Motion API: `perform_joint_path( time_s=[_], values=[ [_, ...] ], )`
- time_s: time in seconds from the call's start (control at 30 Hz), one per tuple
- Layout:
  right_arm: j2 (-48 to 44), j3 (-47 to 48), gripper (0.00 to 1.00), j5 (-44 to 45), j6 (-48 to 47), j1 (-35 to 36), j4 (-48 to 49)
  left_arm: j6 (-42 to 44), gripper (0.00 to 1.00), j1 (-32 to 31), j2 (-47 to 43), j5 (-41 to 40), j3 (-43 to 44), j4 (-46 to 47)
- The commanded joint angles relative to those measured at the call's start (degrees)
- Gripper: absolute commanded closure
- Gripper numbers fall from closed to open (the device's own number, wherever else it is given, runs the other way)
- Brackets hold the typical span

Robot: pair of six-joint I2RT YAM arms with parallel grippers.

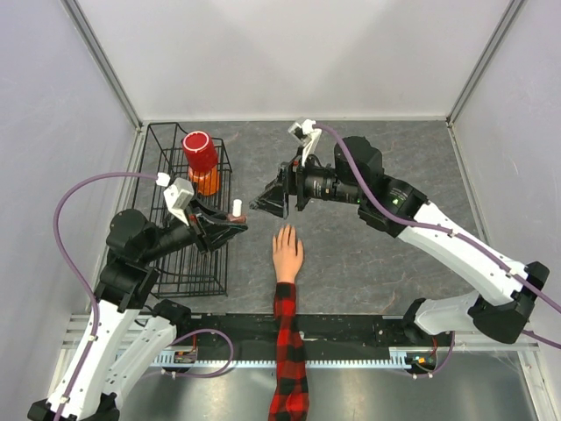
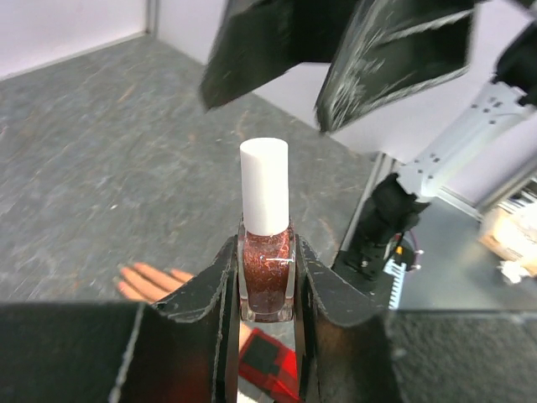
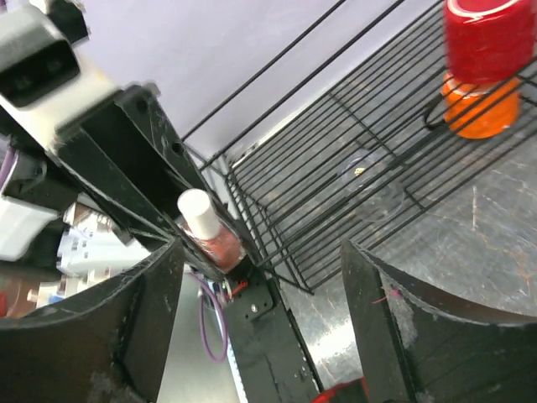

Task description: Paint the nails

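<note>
Polish bottle [image 2: 267,273] pinched upright in left gripper [image 1: 235,224]; right gripper [image 1: 268,202], spread wide, should centre on white cap [image 2: 264,185] before closing.

Two robot arms share one build. The left arm [image 1: 92,342] and the right arm [image 1: 465,254] have smooth white shells on the lower links and black cylindrical joints further up. A thin purple cable [image 1: 88,182] loops along each arm. A white camera mount [image 1: 178,197] sits at each wrist. A small green light [image 1: 396,201] glows on the right arm's black housing. The left pincer [image 1: 235,219] and the right pincer [image 3: 260,336] each have two broad, black, wedge-shaped fingers [image 3: 419,336], scuffed with pale scratches.
</note>
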Motion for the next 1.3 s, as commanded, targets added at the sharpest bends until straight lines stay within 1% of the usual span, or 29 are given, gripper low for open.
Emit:
perform_joint_path(
  time_s=[0.0,0.03,0.07,0.13,0.17,0.2,0.23,0.3,0.47,0.57,0.67,0.7,0.77,0.8,0.83,0.87,0.9,0.97,1.0,1.03,1.07,1.1,1.13,1.17,1.2,1.27],
  values=[
    [-1.04,5.78,0.21,12.59,4.63,4.2,-3.61,4.39,0.98,0.12,-0.91,-6.21,2.52,-2.14],
    [-0.43,6.58,0.21,16.44,4.37,6.56,-4.14,4.31,0.98,0.21,-1.09,-6.65,2.61,-2.14],
    [0.1,7.28,0.21,18.13,3.5,7.72,-4.67,4.22,0.98,0.12,-1.35,-6.92,2.61,-2.14],
    [2.29,10.18,0.25,22.34,2.96,9.48,-6.86,4.22,0.98,0.12,-1.62,-6.92,2.61,-1.88],
    [3.0,10.97,0.27,22.8,2.7,10.53,-7.39,4.22,0.98,0.12,-1.71,-6.84,2.52,-1.88],
    [3.7,12.2,0.3,24.37,2.7,11.06,-8.35,4.22,0.98,0.12,-1.71,-6.66,2.44,-1.96],
    [4.93,12.73,0.33,24.82,2.7,11.33,-8.71,4.22,0.98,0.12,-1.79,-6.49,2.44,-1.79],
    [5.81,13.44,0.35,25.44,2.26,12.12,-8.98,4.31,0.98,0.21,-1.53,-6.31,2.26,-1.88],
    [8.45,14.58,0.36,26.5,0.77,12.47,-8.63,3.69,0.98,0.21,-0.48,-4.29,2.17,-0.47],
    [10.38,15.99,0.37,25.54,0.41,12.47,-8.71,3.43,0.98,0.12,-0.48,-3.32,1.82,0.32],
    [11.88,16.78,0.46,24.04,0.5,12.47,-8.63,3.69,0.98,0.12,-0.65,-2.97,1.47,0.58],
    [12.14,16.95,0.59,23.43,0.41,12.47,-8.71,3.69,0.98,0.12,-0.65,-2.71,1.12,0.85],
    [12.23,16.87,0.74,23.33,0.32,12.47,-8.71,3.34,0.98,0.12,-1.0,-2.35,0.77,1.72],
    [12.15,16.61,0.9,23.25,0.24,12.47,-8.72,3.17,0.98,0.12,-1.0,-1.92,0.42,1.99],
    [11.71,16.34,0.99,21.33,0.06,12.47,-8.72,2.55,0.98,0.12,-1.09,-1.48,0.15,2.25],
    [11.36,15.99,1.0,20.44,-0.81,12.47,-8.63,2.11,0.98,0.12,-1.0,-0.78,0.06,2.86],
    [11.09,15.21,1.0,18.61,-2.21,12.47,-8.19,1.67,0.98,0.12,-0.83,1.67,-0.02,3.22],
    [10.04,14.06,1.0,8.53,-5.2,12.21,-7.58,-1.13,0.98,0.12,-0.65,5.45,-0.46,4.62],
    [9.43,11.79,1.0,3.43,-9.91,12.04,-5.22,-2.88,0.98,0.21,-0.39,11.04,-0.9,8.46],
    [7.16,9.51,1.0,-2.71,-12.31,11.86,-2.85,-7.25,0.98,0.12,-0.21,14.14,-1.25,10.76],
    [5.31,6.61,1.0,-16.6,-14.51,11.86,0.48,-10.08,0.98,0.21,0.05,17.13,-2.47,14.26],
    [1.72,-0.81,1.0,-21.44,-13.31,11.77,10.61,-16.89,0.98,0.12,0.23,22.73,-3.36,21.6],
    [0.9,-3.24,1.0,-26.54,-12.26,11.42,14.97,-20.44,0.98,0.12,-0.03,24.87,-4.24,26.38],
    [0.63,-4.13,1.0,-32.94,-11.81,11.33,16.84,-23.52,0.98,0.12,-0.47,25.94,-5.64,29.73],
    [1.5,-3.7,1.0,-35.53,-11.2,11.33,16.86,-25.73,0.98,0.21,-1.35,26.82,-5.65,31.33],
    [1.51,-3.26,1.0,-37.22,-11.36,11.33,16.86,-22.96,0.98,0.12,-2.05,25.87,-2.77,25.84]
  ],
)
